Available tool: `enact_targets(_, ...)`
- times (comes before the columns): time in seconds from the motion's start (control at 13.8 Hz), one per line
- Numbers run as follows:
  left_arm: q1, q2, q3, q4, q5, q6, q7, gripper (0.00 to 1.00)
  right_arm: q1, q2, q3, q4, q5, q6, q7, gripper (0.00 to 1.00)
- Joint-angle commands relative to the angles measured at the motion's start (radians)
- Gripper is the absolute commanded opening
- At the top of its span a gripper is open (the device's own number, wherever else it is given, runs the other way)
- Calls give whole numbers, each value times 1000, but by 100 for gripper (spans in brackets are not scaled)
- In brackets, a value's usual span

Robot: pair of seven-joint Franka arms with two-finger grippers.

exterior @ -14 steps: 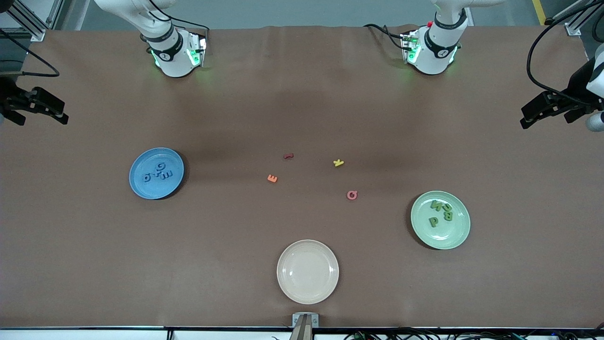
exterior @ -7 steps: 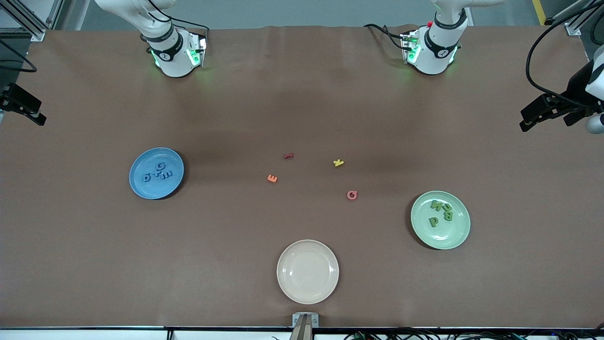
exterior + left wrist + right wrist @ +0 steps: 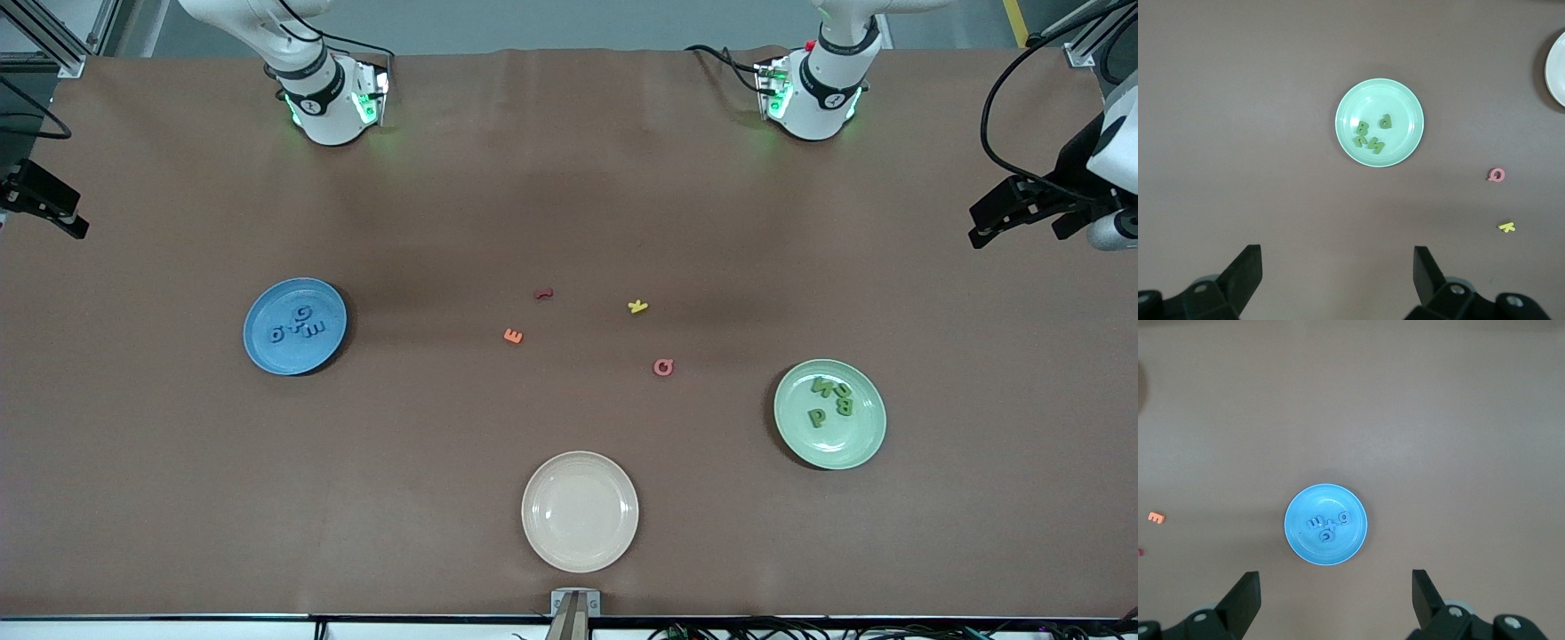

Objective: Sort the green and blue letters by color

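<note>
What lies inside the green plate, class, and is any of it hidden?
The green plate holds four dark green letters clustered on its half farther from the front camera. None overlap, so no parts of them are covered. The plate's surface beneath them cannot be seen.

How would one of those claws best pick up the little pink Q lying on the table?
Probably straight down from above: the pink Q lies flat on the table, with bare cloth all round it. The fingers would best close across its outer edges, since a thin flat piece offers no side to grab. The left gripper hangs open at that end.
</note>
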Motion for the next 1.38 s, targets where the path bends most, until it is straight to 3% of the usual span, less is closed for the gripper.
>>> enact_targets(0.0,4,-24,-23,-11,-16,-5,-14,100,-4,20,5,27,-3,-7,-1,100)
enact_targets(1.31,7,-12,-30,5,-8,0,-14,100,-1,53,8,53,-4,-20,0,100)
